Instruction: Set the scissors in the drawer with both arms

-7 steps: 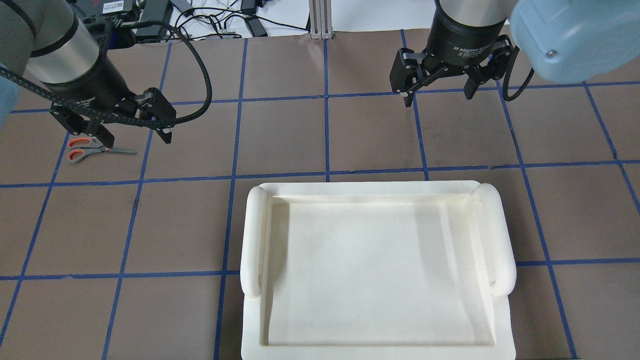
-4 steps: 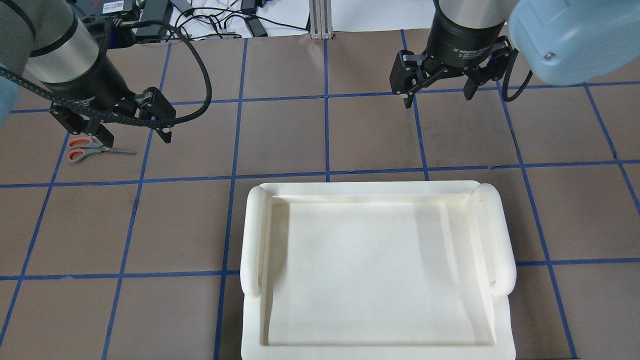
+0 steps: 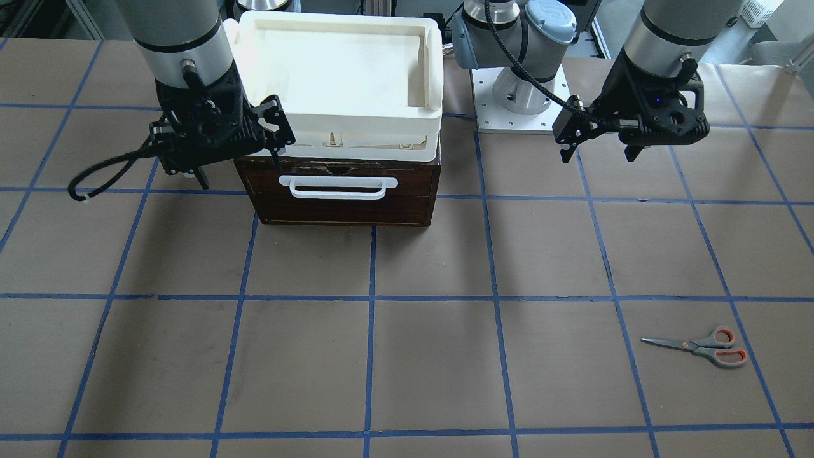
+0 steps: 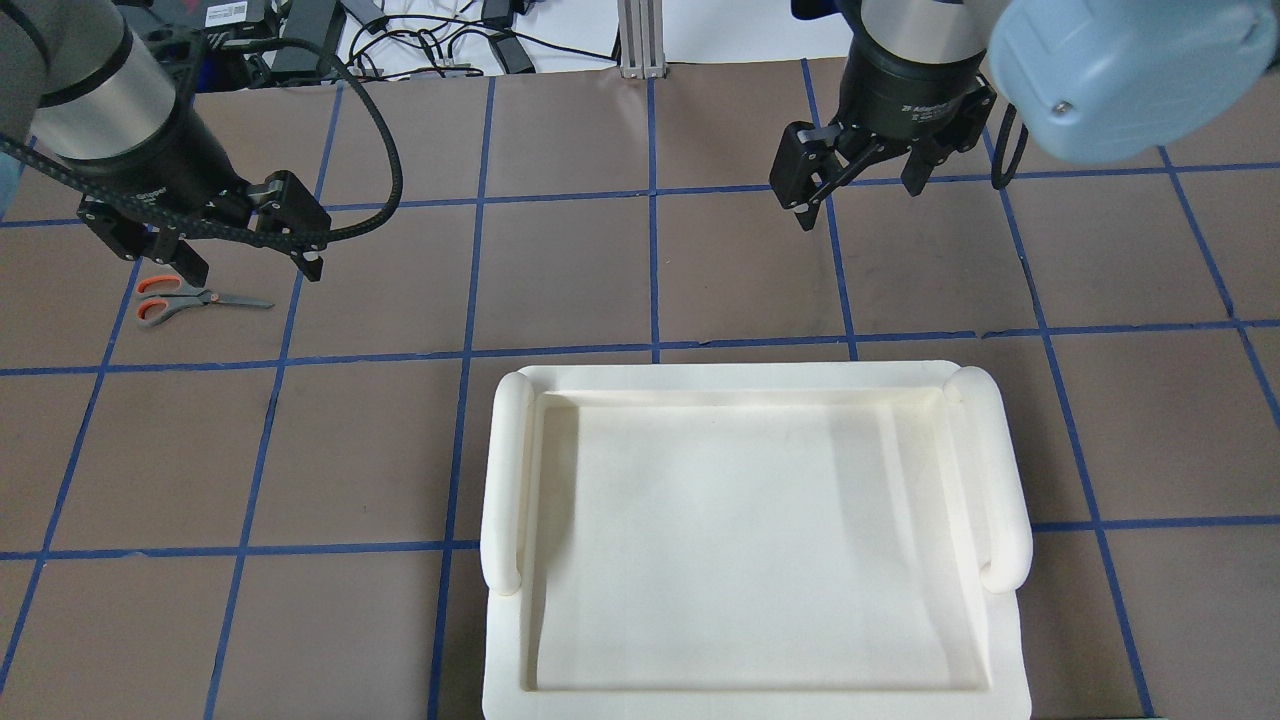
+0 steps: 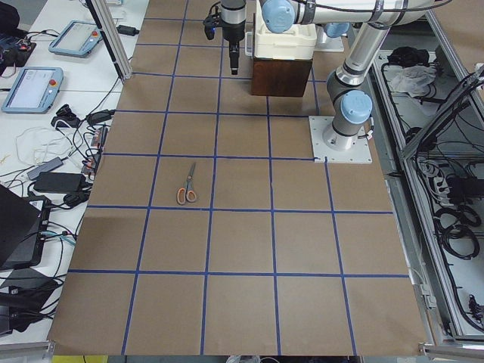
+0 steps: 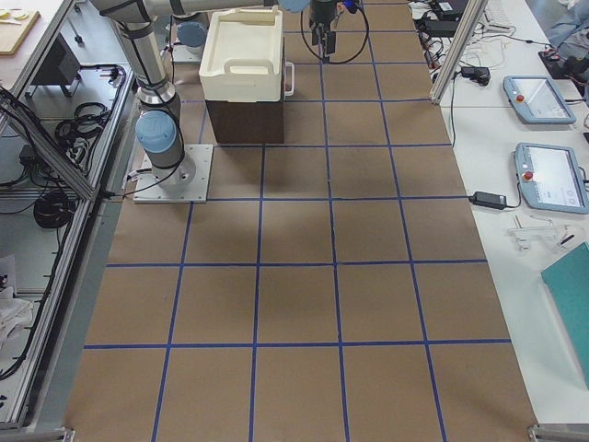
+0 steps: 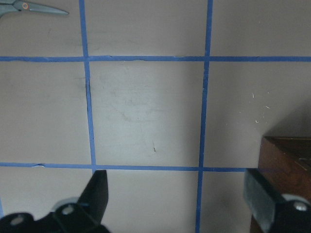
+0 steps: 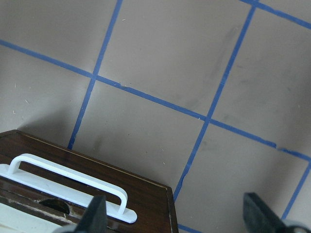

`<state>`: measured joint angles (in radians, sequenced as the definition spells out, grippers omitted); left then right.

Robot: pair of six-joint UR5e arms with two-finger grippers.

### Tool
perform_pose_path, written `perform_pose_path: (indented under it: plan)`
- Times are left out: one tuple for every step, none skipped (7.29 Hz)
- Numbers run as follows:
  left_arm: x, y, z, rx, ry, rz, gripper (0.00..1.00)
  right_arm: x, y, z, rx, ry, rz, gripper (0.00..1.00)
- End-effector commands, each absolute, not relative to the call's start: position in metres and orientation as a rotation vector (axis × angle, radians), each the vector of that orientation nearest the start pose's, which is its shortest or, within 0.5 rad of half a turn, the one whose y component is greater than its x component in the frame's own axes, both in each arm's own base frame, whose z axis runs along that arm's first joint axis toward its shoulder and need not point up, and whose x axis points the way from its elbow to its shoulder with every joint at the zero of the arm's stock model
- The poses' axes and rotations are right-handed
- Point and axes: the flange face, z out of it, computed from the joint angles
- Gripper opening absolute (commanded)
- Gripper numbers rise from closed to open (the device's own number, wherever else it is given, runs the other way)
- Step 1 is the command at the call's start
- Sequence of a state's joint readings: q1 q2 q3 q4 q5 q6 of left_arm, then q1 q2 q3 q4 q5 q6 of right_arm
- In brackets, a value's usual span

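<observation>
The scissors [image 4: 190, 298] lie flat on the brown table at the far left, blades pointing right; they also show in the front-facing view [image 3: 699, 346] and at the top left of the left wrist view [image 7: 29, 7]. My left gripper [image 4: 245, 265] is open and empty, raised above the table near the scissors. The dark-brown drawer [image 3: 340, 187] is shut, and its white bar handle [image 3: 337, 186] faces away from the robot. My right gripper [image 3: 219, 146] is open and empty, beside the drawer's front corner, and the handle lies below it in the right wrist view [image 8: 68, 182].
A cream-white tray-box [image 4: 750, 540] sits on top of the drawer cabinet. Blue tape lines grid the brown table. Cables and devices lie beyond the table's far edge [image 4: 420, 40]. The left arm's base plate [image 3: 518, 102] is bolted beside the cabinet.
My left gripper has shifted left and toward the table's far edge. My right gripper has shifted slightly left and turned a little. Both stay open; the scissors have not moved.
</observation>
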<state>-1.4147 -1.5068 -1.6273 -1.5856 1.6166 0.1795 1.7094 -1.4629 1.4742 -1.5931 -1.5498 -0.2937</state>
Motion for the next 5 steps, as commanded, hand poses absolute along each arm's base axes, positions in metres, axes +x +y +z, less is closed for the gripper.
perform_pose_path:
  plan:
    - [0.009,-0.492,0.476,0.236,3.105,0.066,1.00,0.221,-0.538,0.445,-1.170,2.819,0.008,1.00]
    - [0.028,-0.500,0.472,0.353,3.082,0.028,1.00,0.223,-0.543,0.428,-1.334,2.731,0.046,1.00]
    - [0.045,-0.515,0.460,0.472,3.053,-0.010,1.00,0.226,-0.545,0.408,-1.506,2.620,0.094,1.00]
    - [0.060,-0.531,0.441,0.634,3.021,-0.009,1.00,0.231,-0.545,0.385,-1.650,2.506,0.135,1.00]
    - [0.071,-0.543,0.420,0.778,2.996,0.019,1.00,0.232,-0.545,0.376,-1.669,2.483,0.159,1.00]
